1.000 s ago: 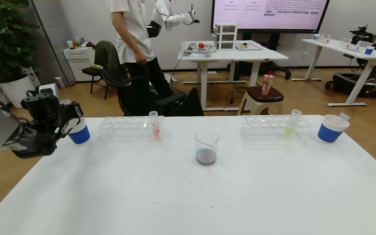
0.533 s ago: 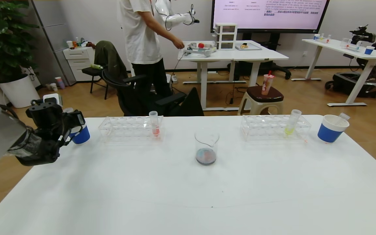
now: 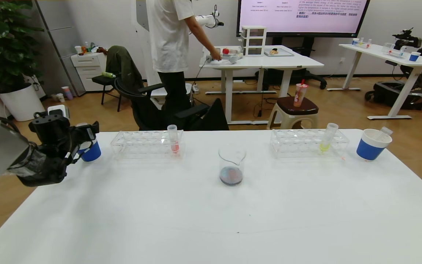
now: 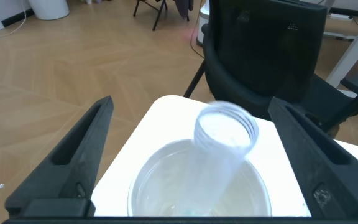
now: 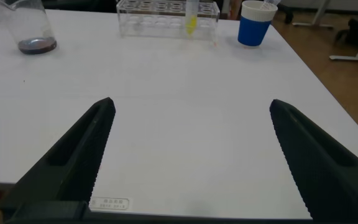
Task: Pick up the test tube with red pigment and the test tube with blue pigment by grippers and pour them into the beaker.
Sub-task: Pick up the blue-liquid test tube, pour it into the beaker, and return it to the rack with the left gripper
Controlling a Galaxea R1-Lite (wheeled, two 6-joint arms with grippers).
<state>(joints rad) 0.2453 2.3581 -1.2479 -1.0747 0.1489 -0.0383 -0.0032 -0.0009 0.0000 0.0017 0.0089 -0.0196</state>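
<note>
At the far left corner of the white table (image 3: pixel 211 220), the left gripper (image 4: pixel 191 155) hangs just above a blue-and-white paper cup (image 3: pixel 90 151), its two black fingers (image 4: pixel 73 163) spread wide to either side of the cup's mouth and holding nothing. Inside that cup an emptied clear tube (image 4: pixel 222 155) leans against the rim, open end up; which of the pigment tubes it was cannot be told.

To the right of the cup stands a clear plastic rack (image 3: pixel 147 143), with one tube of coral-red liquid (image 3: pixel 173 139) upright in a hole at its right end. At the middle of the table, set a little nearer the robot than the racks, sits the beaker (image 3: pixel 232 165), upright, spout toward the left, with a shallow dark pool of mixed reddish and bluish liquid at its bottom.

Farther right a second rack (image 3: pixel 308 143) holds a tube of yellow-green liquid (image 3: pixel 327 138), tilted slightly. Beyond it, near the right edge, a second paper cup (image 3: pixel 373 144) has another clear tube (image 3: pixel 384 131) poking out at a slant.

The right gripper (image 5: pixel 191 162) is parked over the table's near right area, its fingers wide apart and empty, well away from the glassware.

In the background a person in a white shirt (image 3: pixel 169 35) leans over a desk.
</note>
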